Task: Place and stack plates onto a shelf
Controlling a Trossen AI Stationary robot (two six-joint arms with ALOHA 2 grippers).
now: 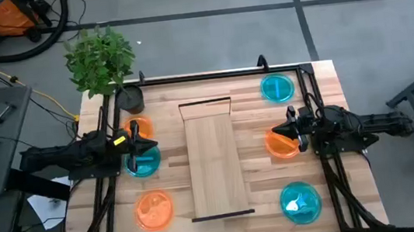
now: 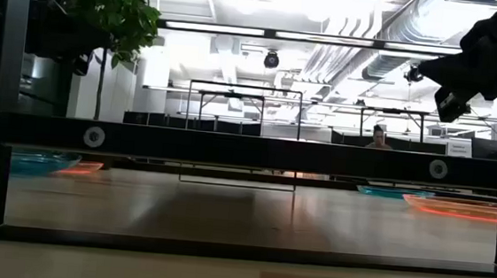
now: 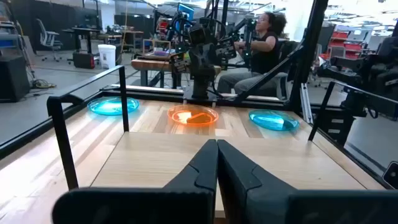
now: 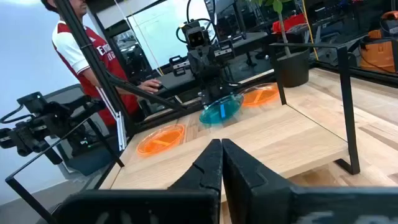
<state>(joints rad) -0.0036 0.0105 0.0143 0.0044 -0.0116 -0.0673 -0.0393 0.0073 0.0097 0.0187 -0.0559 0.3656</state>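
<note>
The shelf [image 1: 213, 158] lies lengthwise down the middle of the table, and no plate is on it. Left of it, flat on the tabletop, are an orange plate [image 1: 138, 129], a teal plate [image 1: 142, 165] and a second orange plate [image 1: 154, 210]. Right of it lie a teal plate [image 1: 276, 87], an orange plate [image 1: 281, 144] and another teal plate [image 1: 300, 201]. My left gripper [image 1: 150, 146] is shut and hovers over the left plates, pointing at the shelf; its fingers [image 3: 217, 163] hold nothing. My right gripper [image 1: 278, 133] is shut above the right orange plate, also holding nothing [image 4: 221, 160].
A potted plant [image 1: 128, 97] stands at the far left corner of the table. Dark frame rails [image 1: 210, 74] run along the table's far edge and both sides. A person in a red shirt [image 4: 78, 46] and a seated person [image 3: 264, 43] are beyond the table.
</note>
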